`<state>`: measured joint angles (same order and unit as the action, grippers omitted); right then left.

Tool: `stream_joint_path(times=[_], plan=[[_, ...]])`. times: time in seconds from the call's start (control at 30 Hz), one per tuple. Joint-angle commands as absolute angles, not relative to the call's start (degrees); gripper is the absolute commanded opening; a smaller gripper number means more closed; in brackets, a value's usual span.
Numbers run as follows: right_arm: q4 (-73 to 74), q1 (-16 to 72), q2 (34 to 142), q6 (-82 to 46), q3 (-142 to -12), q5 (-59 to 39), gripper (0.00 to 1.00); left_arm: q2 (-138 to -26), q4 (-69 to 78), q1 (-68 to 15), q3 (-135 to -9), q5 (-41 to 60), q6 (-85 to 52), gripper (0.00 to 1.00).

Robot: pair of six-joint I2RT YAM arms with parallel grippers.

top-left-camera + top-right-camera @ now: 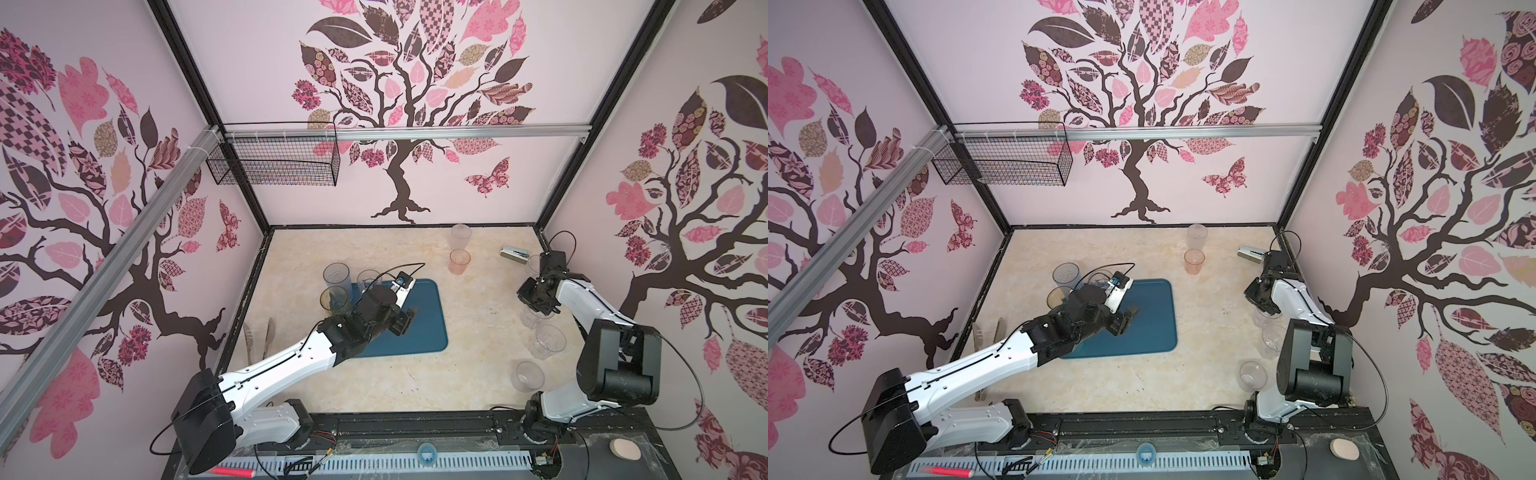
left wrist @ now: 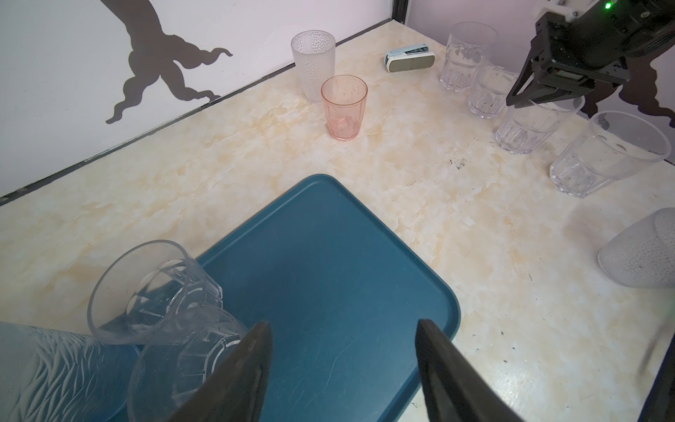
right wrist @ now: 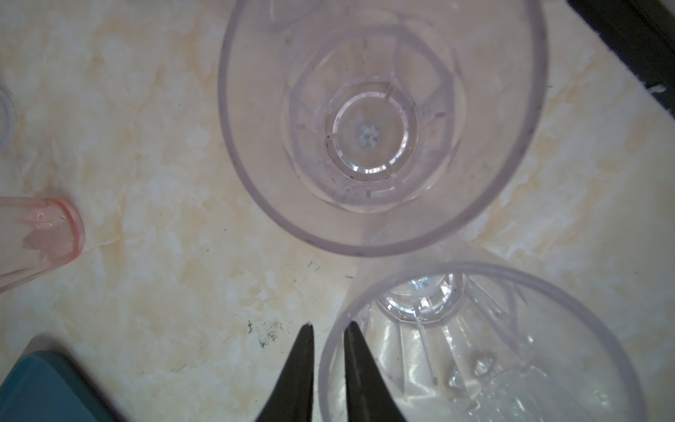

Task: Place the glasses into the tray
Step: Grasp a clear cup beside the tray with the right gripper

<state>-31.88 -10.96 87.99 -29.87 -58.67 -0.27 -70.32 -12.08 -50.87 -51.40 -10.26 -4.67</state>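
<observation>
Right hand (image 3: 328, 329): fingers pressed near together astride the rim of a clear ribbed plastic tumbler (image 3: 493, 365), one inside and one outside, pinching its wall.
Left hand (image 2: 343, 365): spread and empty, hovering over the flat dark teal plastic tray (image 2: 328, 274).
Glasses: two clear tumblers (image 2: 153, 288) stand at the tray's corner beside a blue-grey textured tumbler (image 2: 44, 372). A pink tumbler (image 1: 459, 261) and a frosted dimpled tumbler (image 1: 461, 236) wait near the back wall. A row of clear tumblers (image 1: 548, 340) lines the right side, well apart from the tray.
Handling: likely light, stiff and slick. A pinch on the thin rim wall may let the tumbler swing or slip, and neighbours just beside it could be knocked.
Surface: smooth cream marbled bench (image 1: 374, 382), flecked with dark marks.
Room: walls papered with a pink-and-brown tree mural. A black wire basket (image 1: 274, 162) hangs on a rail, and a small silver stapler (image 1: 514, 252) lies at the back right.
</observation>
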Motion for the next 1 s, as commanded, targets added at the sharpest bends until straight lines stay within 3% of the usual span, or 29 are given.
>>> stream_joint_path(times=[0.0, 0.37, 0.97], plan=[[-32.59, -10.9, 87.25, -30.14, -58.82, -2.36, 0.14, -69.35, -10.9, -50.54, -49.67, -10.91, -4.61, 0.66], [-35.57, -6.1, 83.79, -29.82, -60.44, -3.23, 0.1, -69.82, -10.85, -50.54, -49.84, -11.29, -4.67, 0.66], [-43.43, 11.27, 79.65, -31.8, -65.46, -4.97, 0.07, -66.51, -14.41, -48.78, -50.22, -15.29, -5.94, 0.66]])
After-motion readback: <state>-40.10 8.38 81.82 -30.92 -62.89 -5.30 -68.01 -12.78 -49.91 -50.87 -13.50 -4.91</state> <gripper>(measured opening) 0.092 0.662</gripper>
